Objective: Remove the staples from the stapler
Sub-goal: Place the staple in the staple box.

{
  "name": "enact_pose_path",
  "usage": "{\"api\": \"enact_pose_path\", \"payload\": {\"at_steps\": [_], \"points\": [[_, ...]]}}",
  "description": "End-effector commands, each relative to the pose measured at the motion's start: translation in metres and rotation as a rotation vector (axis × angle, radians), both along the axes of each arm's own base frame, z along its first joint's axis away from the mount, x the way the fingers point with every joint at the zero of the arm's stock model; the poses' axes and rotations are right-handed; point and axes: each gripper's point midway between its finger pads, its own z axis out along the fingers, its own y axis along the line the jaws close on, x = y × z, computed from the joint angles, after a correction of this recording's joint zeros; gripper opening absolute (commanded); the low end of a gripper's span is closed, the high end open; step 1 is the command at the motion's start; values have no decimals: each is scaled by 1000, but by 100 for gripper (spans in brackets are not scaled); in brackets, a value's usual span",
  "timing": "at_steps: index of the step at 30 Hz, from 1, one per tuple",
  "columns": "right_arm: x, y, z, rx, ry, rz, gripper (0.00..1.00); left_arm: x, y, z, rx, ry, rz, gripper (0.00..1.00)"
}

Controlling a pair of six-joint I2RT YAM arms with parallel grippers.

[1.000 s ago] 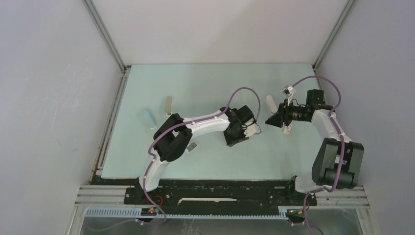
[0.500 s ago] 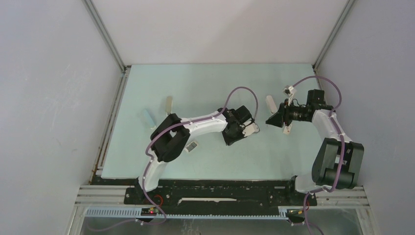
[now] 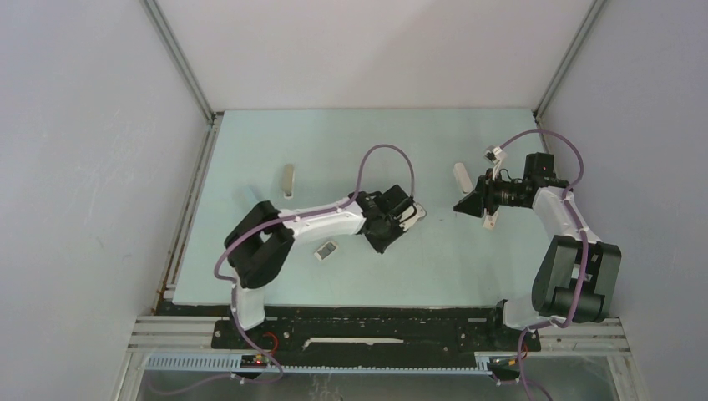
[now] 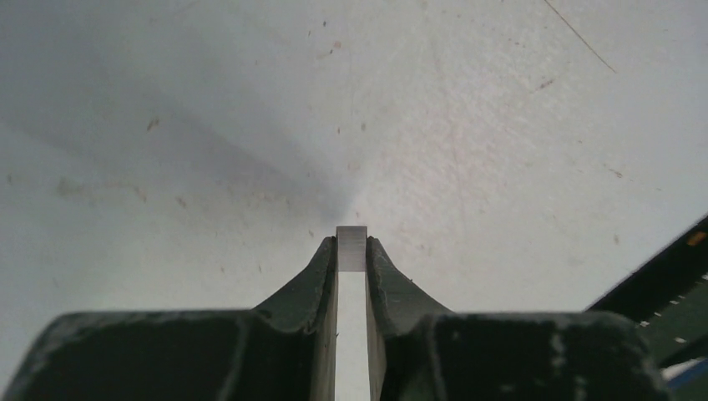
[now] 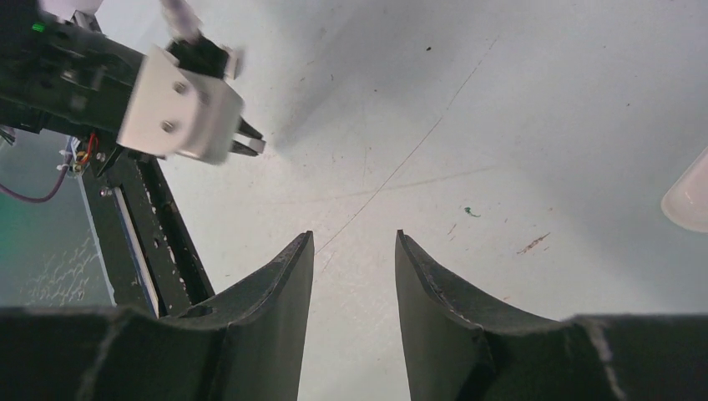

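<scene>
Near the middle of the table, we see the left gripper pressed together on the staples, a thin grey strip between its fingers. Further right, the right gripper stands spread and holds nothing. The white stapler lies on the table near it.

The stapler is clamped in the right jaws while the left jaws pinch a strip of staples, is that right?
Not quite. The right gripper has its jaws open and empty; the stapler lies on the table off to one side, as the right wrist view shows. The left gripper does pinch the staples.
</scene>
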Motion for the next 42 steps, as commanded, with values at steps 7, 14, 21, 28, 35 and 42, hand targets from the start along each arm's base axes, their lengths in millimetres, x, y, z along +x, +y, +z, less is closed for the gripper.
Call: {"api": "enact_pose_path", "payload": {"at_steps": [7,14,21,28,35,42], "points": [[-1,2,5,31,-17,15,49,-5,14,53,-217,-64,344,11],[-1,3,7,41,-20,20,49,0,36,82,-306,-130,582,12],[-2,5,9,49,-28,30,49,1,72,82,-345,-144,828,12],[-3,7,10,58,-33,39,49,6,101,68,-415,-105,1038,11],[-3,7,10,60,-35,41,49,6,121,48,-410,-67,1226,9],[-3,7,11,63,-37,43,49,4,137,30,-376,-4,1444,7]]}}
